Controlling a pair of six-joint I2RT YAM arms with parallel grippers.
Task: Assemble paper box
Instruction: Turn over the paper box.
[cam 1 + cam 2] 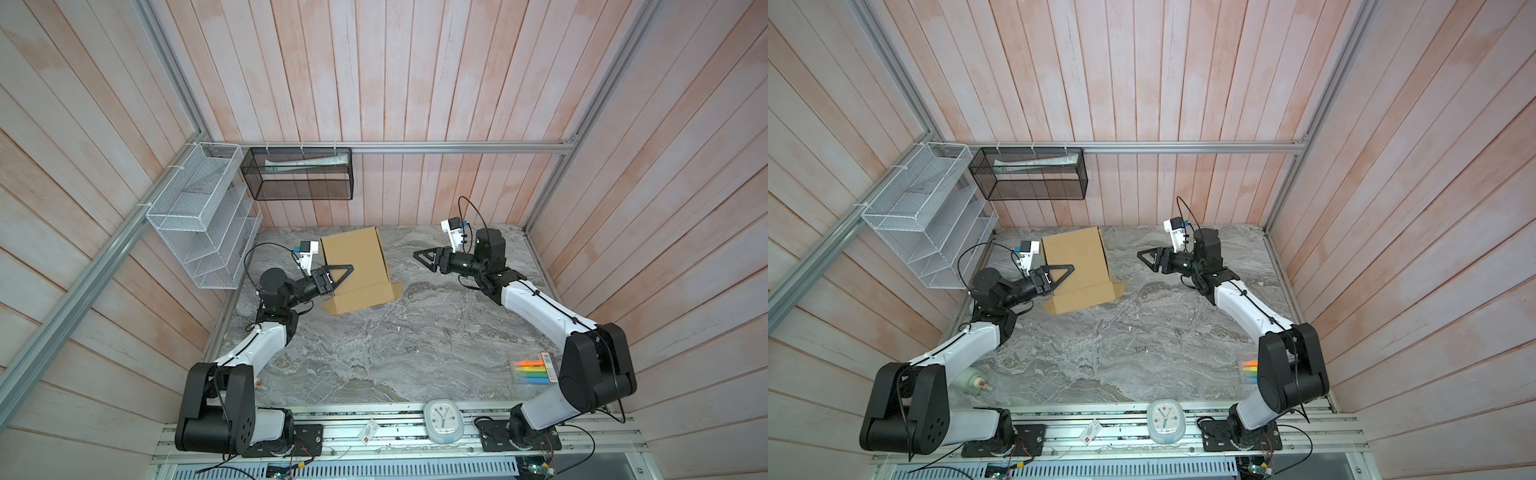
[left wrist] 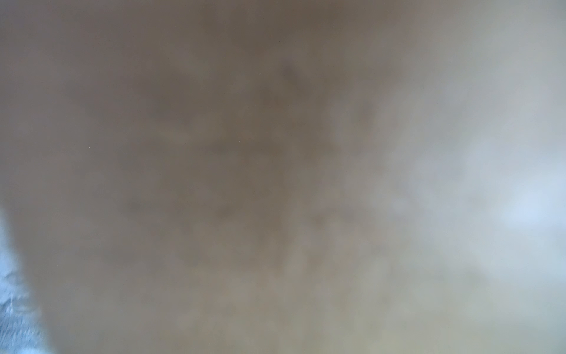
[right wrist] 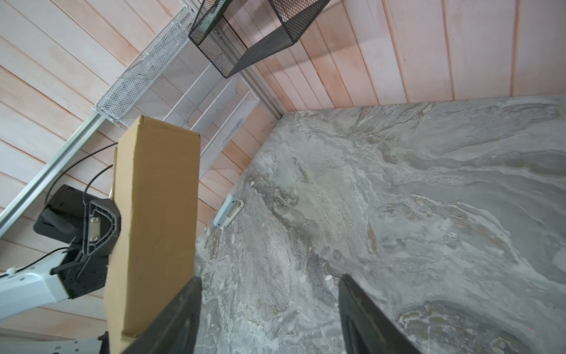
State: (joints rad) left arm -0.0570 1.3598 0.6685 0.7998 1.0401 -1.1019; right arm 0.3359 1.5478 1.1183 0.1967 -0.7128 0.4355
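The marble-patterned table (image 1: 395,345) forms the work surface. A white wire rack (image 1: 199,224) hangs on the left wall and a black mesh basket (image 1: 299,174) hangs on the back wall.

The paper box (image 1: 361,253) (image 1: 1077,249) (image 3: 156,199) is up above the table, at the left gripper. It is folded into a shallow rectangular form with its plain brown top face upward. A lower flap with a rounded ear projects from its near edge and hangs above the table.

The left gripper (image 1: 343,272) (image 1: 1064,274) reaches in from the box's left side. One black triangular finger lies across the top face in both top views. The second finger is hidden, so it cannot be told how wide the jaws stand or whether they clamp the cardboard. The left wrist view shows only a brown-grey blur.

The right gripper (image 1: 417,255) (image 3: 269,318) hovers to the right of the box, apart from it and pointing toward it. Its jaws are spread and hold nothing; only bare table shows between them in the right wrist view.

A clock (image 1: 442,419) lies on the front rail. A marker pack (image 1: 534,370) lies near the right arm
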